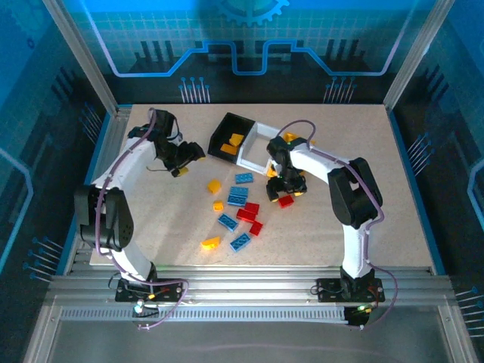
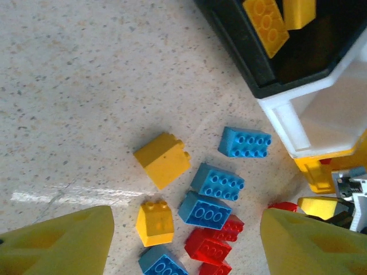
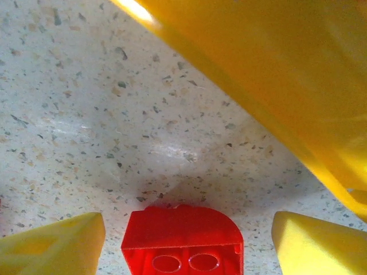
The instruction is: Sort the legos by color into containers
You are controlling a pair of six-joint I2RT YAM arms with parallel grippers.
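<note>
A red lego (image 3: pixel 182 243) lies between the right gripper's (image 3: pixel 186 238) wide-spread jaws.

Speckled stone-look worktop (image 2: pixel 69 86), smooth with a faint sheen. Glossy moulded plastic on the legos (image 2: pixel 217 182). Black bin (image 2: pixel 238 51) at one o'clock, smooth dark plastic; white bin (image 2: pixel 287 123) beside it milky, semi-gloss. Matt yellow plastic on the fingers (image 2: pixel 63 243) of the left gripper (image 2: pixel 186 240).

Red, blue, yellow legos (image 1: pixel 237 196) scattered mid-table — bins (image 1: pixel 253 160) just beyond
</note>
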